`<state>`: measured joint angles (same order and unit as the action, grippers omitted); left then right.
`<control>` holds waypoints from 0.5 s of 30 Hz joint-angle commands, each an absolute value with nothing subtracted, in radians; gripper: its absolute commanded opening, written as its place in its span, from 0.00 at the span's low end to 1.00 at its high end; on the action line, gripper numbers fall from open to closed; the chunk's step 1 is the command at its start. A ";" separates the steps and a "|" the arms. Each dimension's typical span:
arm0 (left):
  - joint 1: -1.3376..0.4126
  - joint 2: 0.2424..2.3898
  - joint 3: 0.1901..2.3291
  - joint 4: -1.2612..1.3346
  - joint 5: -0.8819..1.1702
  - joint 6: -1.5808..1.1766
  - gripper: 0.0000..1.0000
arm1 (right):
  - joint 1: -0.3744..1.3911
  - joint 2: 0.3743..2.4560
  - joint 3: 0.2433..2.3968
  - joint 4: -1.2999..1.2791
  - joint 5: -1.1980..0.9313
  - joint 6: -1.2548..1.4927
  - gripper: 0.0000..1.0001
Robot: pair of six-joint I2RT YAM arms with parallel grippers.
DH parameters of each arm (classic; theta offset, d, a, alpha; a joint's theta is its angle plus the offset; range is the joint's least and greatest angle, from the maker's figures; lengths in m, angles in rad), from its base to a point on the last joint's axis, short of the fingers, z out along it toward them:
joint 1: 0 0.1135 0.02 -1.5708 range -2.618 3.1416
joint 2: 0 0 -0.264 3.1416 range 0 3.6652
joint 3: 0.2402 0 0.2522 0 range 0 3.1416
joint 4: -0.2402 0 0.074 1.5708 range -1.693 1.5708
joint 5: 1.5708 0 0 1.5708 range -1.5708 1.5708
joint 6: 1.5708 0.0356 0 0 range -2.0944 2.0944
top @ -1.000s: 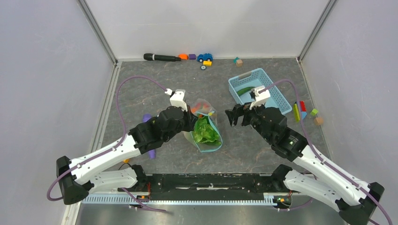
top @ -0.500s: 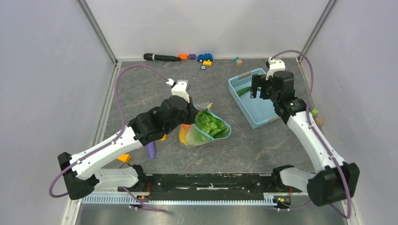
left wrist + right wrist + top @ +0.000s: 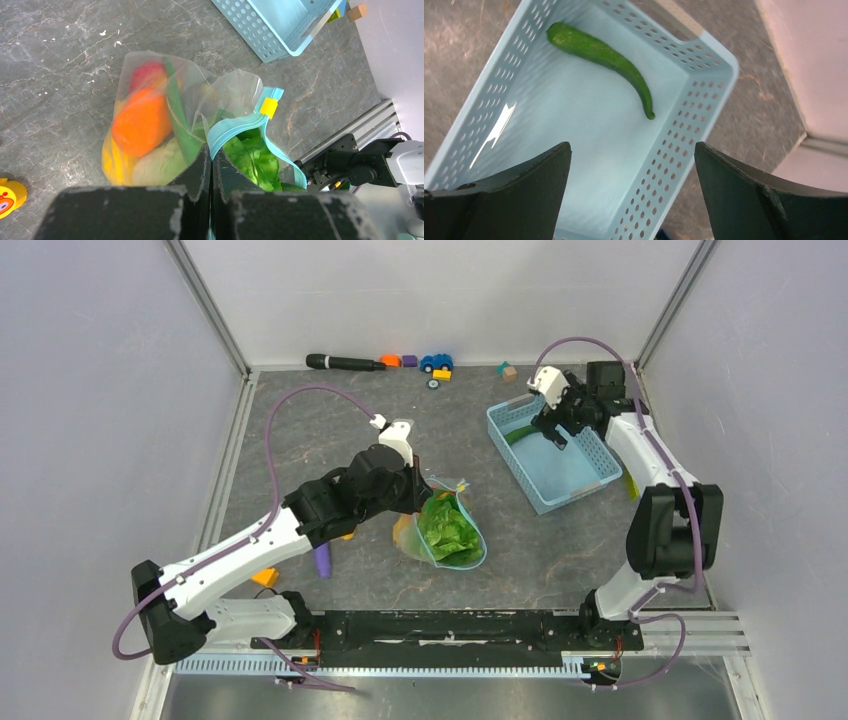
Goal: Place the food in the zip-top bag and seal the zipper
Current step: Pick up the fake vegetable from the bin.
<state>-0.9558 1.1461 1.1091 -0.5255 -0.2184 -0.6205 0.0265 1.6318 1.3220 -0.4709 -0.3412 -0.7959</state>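
At mid-tabletop (image 3: pixel 330 430), the left fingers (image 3: pixel 196 170) are pressed together, pinching the zipper (image 3: pixel 239 126) of the bag (image 3: pixel 150 85). The bag holds lettuce (image 3: pixel 250 156), an orange fruit (image 3: pixel 141 122) and other produce, mouth gaping. Over the basket (image 3: pixel 684 131) near the far right corner, the right fingers (image 3: pixel 524 186) stand spread, holding nothing. One green pod (image 3: pixel 609 54) lies inside.
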 commanded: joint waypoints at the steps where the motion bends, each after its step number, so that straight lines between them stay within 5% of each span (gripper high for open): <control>1: -0.907 1.103 1.099 -0.479 -0.184 -0.593 0.02 | 0.032 1.723 1.402 -0.590 -0.427 -1.088 0.98; 15: -0.792 1.109 1.130 -0.580 -0.174 -0.475 0.02 | 0.033 2.068 1.649 -0.591 -0.462 -1.091 0.97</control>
<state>-0.8036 1.1286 1.0946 -0.5552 -0.1787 -0.5613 0.0326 2.0136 1.5623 -0.5785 -0.4252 -1.0382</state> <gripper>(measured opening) 0.033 0.970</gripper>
